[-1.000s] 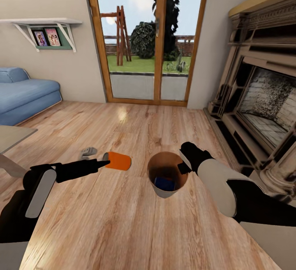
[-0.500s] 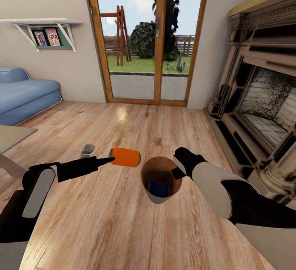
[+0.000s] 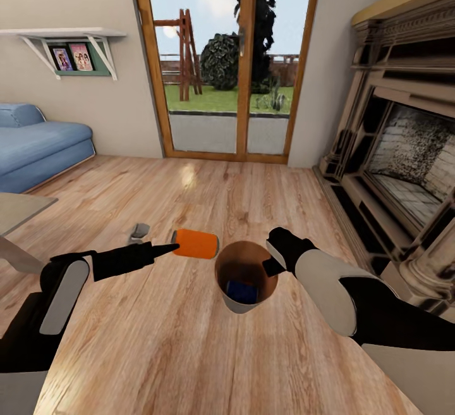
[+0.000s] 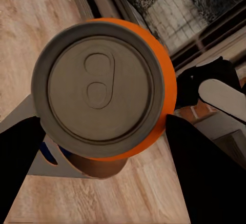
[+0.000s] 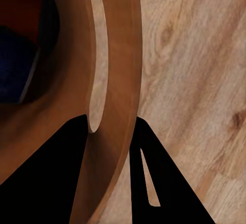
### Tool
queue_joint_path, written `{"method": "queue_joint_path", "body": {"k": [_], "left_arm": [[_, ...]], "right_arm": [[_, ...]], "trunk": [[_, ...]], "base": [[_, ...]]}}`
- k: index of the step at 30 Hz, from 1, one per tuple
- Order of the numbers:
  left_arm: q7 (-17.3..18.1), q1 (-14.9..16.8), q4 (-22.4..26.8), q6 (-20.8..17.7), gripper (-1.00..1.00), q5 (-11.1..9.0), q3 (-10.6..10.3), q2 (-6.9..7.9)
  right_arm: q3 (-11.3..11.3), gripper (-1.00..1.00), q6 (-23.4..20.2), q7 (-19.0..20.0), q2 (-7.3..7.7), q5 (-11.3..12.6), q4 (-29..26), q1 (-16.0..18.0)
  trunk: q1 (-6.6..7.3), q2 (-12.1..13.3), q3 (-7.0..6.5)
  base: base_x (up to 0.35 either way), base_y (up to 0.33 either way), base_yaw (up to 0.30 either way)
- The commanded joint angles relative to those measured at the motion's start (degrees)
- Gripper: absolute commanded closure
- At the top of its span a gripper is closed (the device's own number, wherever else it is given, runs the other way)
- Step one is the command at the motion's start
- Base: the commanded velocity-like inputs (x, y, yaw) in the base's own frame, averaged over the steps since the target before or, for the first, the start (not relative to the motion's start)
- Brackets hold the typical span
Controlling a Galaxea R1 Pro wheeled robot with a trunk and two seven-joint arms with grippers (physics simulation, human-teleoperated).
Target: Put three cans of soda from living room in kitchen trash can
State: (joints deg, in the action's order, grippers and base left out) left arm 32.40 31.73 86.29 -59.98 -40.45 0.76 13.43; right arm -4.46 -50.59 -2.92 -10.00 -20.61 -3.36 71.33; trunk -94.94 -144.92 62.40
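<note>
One blue can (image 3: 241,290) lies in the bin (image 3: 246,277), gripped at its rim by the right gripper (image 3: 273,266). The left gripper (image 3: 169,250) holds an orange can (image 3: 196,243) beside the rim; the third is unaccounted for.

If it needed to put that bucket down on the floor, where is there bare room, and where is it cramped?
Bare wood floor spreads wide in front of the robot, and more lies between the glass door and the trash can. It is crowded around the left gripper with its orange can and along the fireplace.
</note>
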Motion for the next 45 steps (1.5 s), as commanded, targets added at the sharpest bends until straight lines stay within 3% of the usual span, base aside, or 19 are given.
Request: {"method": "queue_joint_path", "body": {"k": [1, 8, 15, 16, 18, 23, 32, 40, 41, 45], "left_arm": [[-0.06, 0.0, -0.22, -0.02, 1.0, -0.06, -0.05, -0.09], [-0.45, 0.07, -2.51, -0.02, 1.0, 0.34, -2.57, -2.67], [-0.57, 0.13, -3.47, -0.02, 1.0, 0.37, -5.29, -3.9], [-0.54, 0.16, -4.46, -0.02, 1.0, 0.45, -6.24, -5.33], [-0.9, 0.17, -5.07, -0.02, 1.0, 0.66, -6.94, -6.56], [-2.37, 0.25, -6.45, -0.02, 1.0, 1.28, -8.65, -8.38], [-2.75, 0.34, -10.27, 3.33, 1.0, 1.41, -10.04, -9.96], [-2.74, 0.35, -10.72, 4.91, 1.0, 1.39, -10.3, -10.16], [-2.73, 0.35, -10.72, 4.99, -1.0, 1.4, -10.31, -10.16], [-2.73, 0.35, -10.7, 5.75, -1.0, 1.41, -10.34, -10.17]], "right_arm": [[-0.55, 1.0, 0.04, 0.21, 0.0, 0.48, -0.04, 0.03], [-0.55, 1.0, 0.06, 2.0, 0.0, 0.49, -0.07, 0.04], [-0.56, 1.0, 0.06, 3.23, 0.0, 0.49, -0.05, 0.04], [-0.61, 1.0, 0.06, 3.82, 0.0, 0.49, -0.01, 0.04], [-0.61, 1.0, 0.06, 4.02, 0.0, 0.49, 0.0, 0.04], [-0.64, 1.0, 0.07, 4.26, 0.0, 0.49, 0.17, 0.04], [-0.64, 1.0, 0.4, 4.32, 0.0, 0.49, 1.13, 0.03], [-0.64, 1.0, 2.68, 4.27, 0.0, 0.49, 2.58, 0.04], [-0.64, 1.0, 2.76, 4.26, 0.0, 0.49, 2.69, 0.04], [-0.64, 1.0, 2.86, 4.27, 0.0, 0.49, 2.87, 0.01]], "trunk": [[0.01, -0.01, -0.01], [0.01, -0.01, -0.01], [0.01, -0.01, -0.01], [0.01, -0.01, -0.01], [0.01, -0.01, -0.01], [0.01, -0.01, -0.01], [0.01, -0.01, -0.01], [0.01, -0.01, -0.01], [0.01, -0.01, -0.01], [0.01, -0.01, -0.01]], "base": [[0.0, 0.0, 0.0], [0.0, 0.0, 0.0], [0.0, 0.0, 0.0], [0.0, 0.0, 0.0], [0.0, 0.0, 0.0], [0.0, 0.0, 0.0], [0.0, 0.0, 0.0], [0.0, 0.0, 0.0], [0.0, 0.0, 0.0], [0.0, 0.0, 0.0]]}}
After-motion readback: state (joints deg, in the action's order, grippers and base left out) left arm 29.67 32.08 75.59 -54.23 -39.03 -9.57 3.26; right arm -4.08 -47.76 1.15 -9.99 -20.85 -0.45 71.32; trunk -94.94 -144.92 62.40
